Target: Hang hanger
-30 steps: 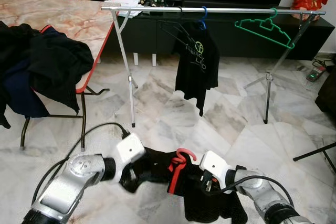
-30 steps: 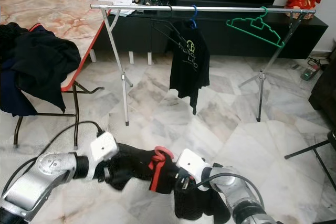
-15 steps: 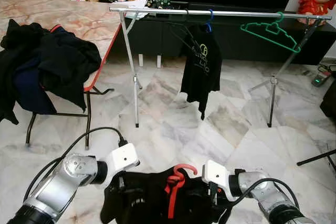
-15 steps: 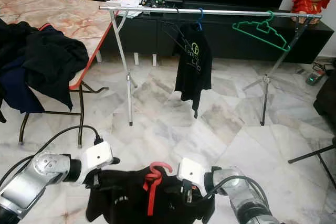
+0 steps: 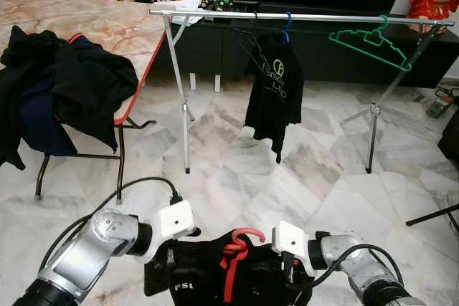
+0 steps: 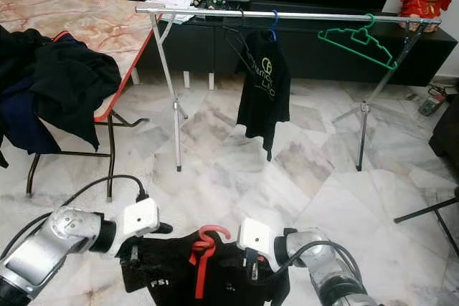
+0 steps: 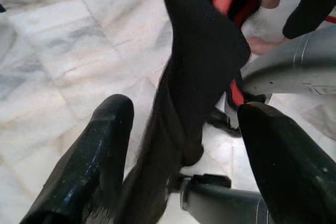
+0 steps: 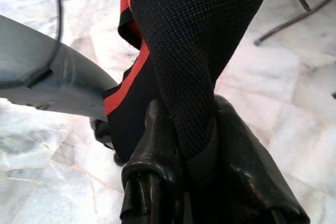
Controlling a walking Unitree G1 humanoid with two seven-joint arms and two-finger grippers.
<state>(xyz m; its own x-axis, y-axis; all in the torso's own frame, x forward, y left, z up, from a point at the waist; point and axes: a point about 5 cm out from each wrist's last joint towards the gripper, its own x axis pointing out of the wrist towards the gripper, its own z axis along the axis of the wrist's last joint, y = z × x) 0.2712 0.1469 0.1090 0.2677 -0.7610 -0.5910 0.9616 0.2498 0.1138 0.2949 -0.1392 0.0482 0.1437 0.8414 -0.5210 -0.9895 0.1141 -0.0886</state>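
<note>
below, one black garment [image 5: 215, 277] on one red hanger [image 5: 235, 252]: right gripper [image 8: 191, 145] pinches it, left gripper [image 7: 178, 129] spread wide.

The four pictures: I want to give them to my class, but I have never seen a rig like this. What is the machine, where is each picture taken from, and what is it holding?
The machine is a humanoid robot with two silver arms, each ending in a claw of two long black fingers. Two pictures come from the two eyes in its head, looking forward and down at one scene. The other two come from cameras on its wrists, looking along each claw.

The left claw has its fingers apart with cloth between them. The right claw is shut on the black shirt, which is on a red hanger.

Ahead stands a metal clothes rail on the marble floor. It carries a hung black T-shirt and an empty green hanger. On the robot's left, dark clothes lie piled on a table.
</note>
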